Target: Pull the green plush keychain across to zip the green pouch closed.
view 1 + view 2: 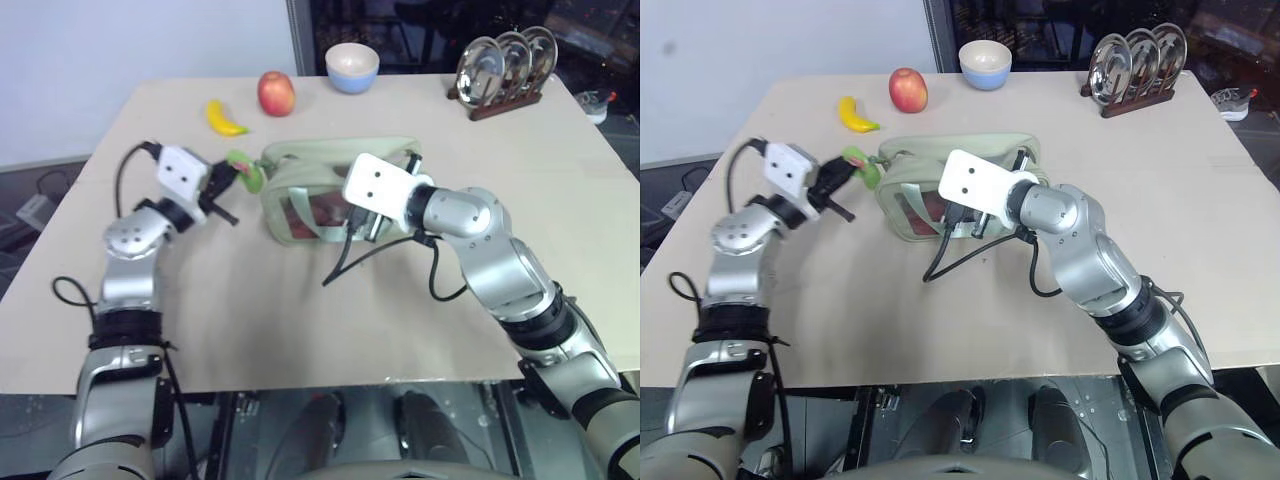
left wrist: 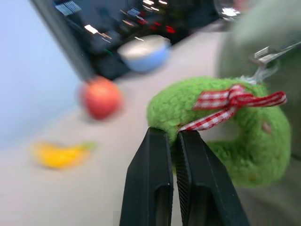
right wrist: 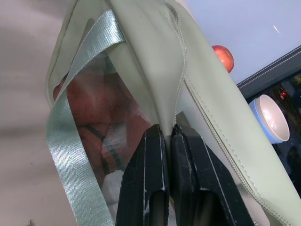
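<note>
Table: a pale tabletop [image 1: 300,320] seen from above, with the robot's two arms reaching in from six o'clock.
Green pouch: the green pouch [image 1: 300,175] lies near the table's centre, red contents showing through its clear side panel.
Green plush keychain: the green plush keychain [image 2: 221,127], a fuzzy ring with a red checked ribbon, sits at the pouch's nine o'clock end, joined to it by a short metal chain.
Left gripper: the left gripper [image 2: 175,134] has its black fingers pressed together, pinching the edge of the plush ring.
Right gripper: the right gripper [image 3: 165,129] is clamped on the pouch's fabric beside the zip.
Twelve o'clock edge: a banana [image 1: 224,119], an apple [image 1: 276,93], a blue bowl [image 1: 352,67] and a rack of metal plates [image 1: 505,65].
</note>
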Robot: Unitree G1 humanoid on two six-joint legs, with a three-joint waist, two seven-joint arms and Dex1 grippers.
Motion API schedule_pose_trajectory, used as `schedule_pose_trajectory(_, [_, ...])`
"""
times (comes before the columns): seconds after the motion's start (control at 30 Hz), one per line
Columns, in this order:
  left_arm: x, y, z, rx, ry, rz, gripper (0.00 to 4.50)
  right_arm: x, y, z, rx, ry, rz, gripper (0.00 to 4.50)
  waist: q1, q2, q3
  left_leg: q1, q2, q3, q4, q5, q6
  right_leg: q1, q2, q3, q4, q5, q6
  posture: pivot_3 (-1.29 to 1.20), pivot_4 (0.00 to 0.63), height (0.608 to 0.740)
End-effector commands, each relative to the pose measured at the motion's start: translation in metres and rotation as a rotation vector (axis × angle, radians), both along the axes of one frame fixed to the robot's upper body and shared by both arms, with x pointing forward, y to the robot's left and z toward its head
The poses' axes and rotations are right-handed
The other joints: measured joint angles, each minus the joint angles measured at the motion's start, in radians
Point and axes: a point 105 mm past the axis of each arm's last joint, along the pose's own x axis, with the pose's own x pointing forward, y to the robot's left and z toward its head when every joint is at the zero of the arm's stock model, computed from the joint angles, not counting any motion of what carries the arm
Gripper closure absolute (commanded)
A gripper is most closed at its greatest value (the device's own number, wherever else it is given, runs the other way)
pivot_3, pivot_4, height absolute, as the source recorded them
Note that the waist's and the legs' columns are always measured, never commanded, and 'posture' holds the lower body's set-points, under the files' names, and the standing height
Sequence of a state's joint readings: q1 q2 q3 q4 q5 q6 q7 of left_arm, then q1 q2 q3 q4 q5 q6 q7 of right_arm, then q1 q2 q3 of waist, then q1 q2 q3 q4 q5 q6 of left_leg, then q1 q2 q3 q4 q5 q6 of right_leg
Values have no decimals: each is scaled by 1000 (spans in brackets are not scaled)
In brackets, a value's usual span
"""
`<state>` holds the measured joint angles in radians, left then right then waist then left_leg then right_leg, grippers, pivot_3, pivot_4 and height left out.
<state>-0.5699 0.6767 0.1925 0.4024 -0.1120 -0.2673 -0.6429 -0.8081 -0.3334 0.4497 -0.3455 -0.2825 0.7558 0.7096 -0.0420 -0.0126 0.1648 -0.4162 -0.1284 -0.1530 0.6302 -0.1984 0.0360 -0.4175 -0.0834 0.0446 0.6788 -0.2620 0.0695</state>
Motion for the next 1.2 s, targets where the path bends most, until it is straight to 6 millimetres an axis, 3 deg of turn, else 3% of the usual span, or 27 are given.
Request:
schedule_pose_trajectory(0.03, [-23, 2, 65, 195, -317, 36, 4426, -1, 11, 8, 31, -26, 30, 4500, 1, 0, 0, 0, 0, 0, 0, 0, 0, 0, 0, 0, 0, 0, 0, 0, 150, 740])
schedule_pose_trajectory(0.2, [-31, -23, 95, 422, -462, -66, 4426, 2, 24, 11, 50, -24, 58, 4500, 2, -1, 0, 0, 0, -1, 0, 0, 0, 0, 0, -1, 0, 0, 0, 0, 150, 740])
schedule_pose_trajectory(0.3, [-26, -50, 95, 534, -469, -199, 4426, 5, 32, 14, 57, -33, 75, 4500, 3, -1, 0, 0, -1, -1, 0, 0, 0, 0, 0, -2, 0, 0, 0, 0, 150, 740])
schedule_pose_trajectory(0.37, [-19, -67, 82, 594, -416, -299, 4426, 7, 34, 15, 58, -39, 80, 4500, 2, -1, 0, 0, -1, -1, 0, 0, 0, 1, 0, -2, 0, 0, 0, 0, 150, 740])
schedule_pose_trajectory(0.4, [-17, -70, 76, 610, -384, -332, 3780, 8, 36, 14, 60, -40, 81, 4500, 1, -1, 0, 0, -1, -1, 0, 0, 0, 1, 1, -2, 0, 0, 0, 0, 150, 740])
schedule_pose_trajectory(0.5, [-9, -70, 50, 663, -250, -388, 2628, 9, 39, 14, 68, -47, 84, 4500, -7, -1, 0, 0, -2, -1, 0, 0, 0, 0, 4, -1, 0, 0, 0, 0, 150, 740])
schedule_pose_trajectory(0.57, [-9, -67, 46, 662, -209, -408, 1683, 8, 40, 18, 79, -52, 88, 4500, -12, -1, 0, -1, -1, -1, 0, 0, 0, 0, 4, -1, 1, 0, 0, 0, 150, 740])
schedule_pose_trajectory(0.6, [-8, -61, 51, 607, -191, -394, 1209, 9, 38, 16, 75, -58, 83, 4500, -13, -1, 0, -1, -1, -2, 0, 0, 0, -1, 5, -1, 1, 0, 0, 0, 150, 740])
schedule_pose_trajectory(0.73, [-15, -28, 59, 343, -9, -405, 1209, 13, 37, 16, 85, -65, 63, 4500, -25, -1, 0, -1, -1, -2, 1, 0, 0, -1, 5, -1, 1, 0, 0, 0, 150, 740])
schedule_pose_trajectory(0.83, [-37, -1, 61, 42, 112, -458, 1209, 12, 40, 16, 89, -60, 79, 4500, -38, -1, 0, -1, -1, -3, 1, 0, 0, -1, 5, -1, 2, 0, 0, 0, 150, 740])
schedule_pose_trajectory(0.9, [-57, 14, 47, -108, 224, -483, 1209, 11, 39, 12, 72, -57, 84, 4500, -49, 0, 0, -1, 0, -2, 1, 0, 0, -1, 5, 1, 2, 0, 0, 0, 150, 740])
schedule_pose_trajectory(1.03, [-94, 13, 15, -236, 365, -484, 1209, 10, 37, 11, 76, -46, 94, 4500, -51, -1, 0, 0, 0, -3, 0, 0, 0, -1, 5, 2, 0, 0, 0, 0, 150, 740])
schedule_pose_trajectory(1.2, [-98, -6, -14, -273, 388, -401, 1209, 10, 36, 7, 73, -33, 98, 4500, 1, -1, 0, 1, 1, -4, 0, 0, 0, 1, 4, -1, 1, 1, -2, 0, 150, 740])
